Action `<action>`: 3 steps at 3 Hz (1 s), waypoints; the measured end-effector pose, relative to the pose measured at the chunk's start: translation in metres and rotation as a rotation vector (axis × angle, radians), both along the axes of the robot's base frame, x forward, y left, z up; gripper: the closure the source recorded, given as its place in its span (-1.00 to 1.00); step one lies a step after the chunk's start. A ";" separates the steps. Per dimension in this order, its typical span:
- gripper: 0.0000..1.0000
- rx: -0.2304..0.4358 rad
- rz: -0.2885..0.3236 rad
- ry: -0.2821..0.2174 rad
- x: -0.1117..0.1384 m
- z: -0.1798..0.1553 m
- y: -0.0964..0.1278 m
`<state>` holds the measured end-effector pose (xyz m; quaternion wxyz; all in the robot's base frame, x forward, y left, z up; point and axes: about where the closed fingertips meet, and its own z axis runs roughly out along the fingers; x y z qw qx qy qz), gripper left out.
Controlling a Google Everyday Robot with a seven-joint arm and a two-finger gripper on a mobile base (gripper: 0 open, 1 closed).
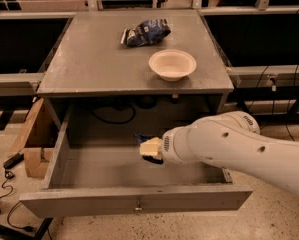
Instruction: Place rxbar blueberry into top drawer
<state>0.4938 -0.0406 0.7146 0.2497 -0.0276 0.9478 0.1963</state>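
The top drawer (136, 200) stands pulled open under the grey table, with a small metal knob at the centre of its front. My gripper (150, 149), with pale fingers on a big white arm coming from the right, is inside the drawer, low over its floor near the middle. It is shut on the rxbar blueberry (142, 138), a small dark navy bar. Only the bar's ends show, above and below the fingers.
On the table top (89, 64) lie a puffy blue-and-white snack bag (145, 32) and a pale bowl (172, 64). A black cable (114, 118) hangs at the drawer's back. A cardboard box (34, 144) and cables lie on the floor to the left.
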 end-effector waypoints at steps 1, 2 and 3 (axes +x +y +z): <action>0.62 0.005 -0.035 0.008 0.002 0.000 -0.001; 0.15 0.006 -0.035 0.008 0.002 0.000 -0.001; -0.31 0.006 -0.035 0.008 0.002 0.000 -0.001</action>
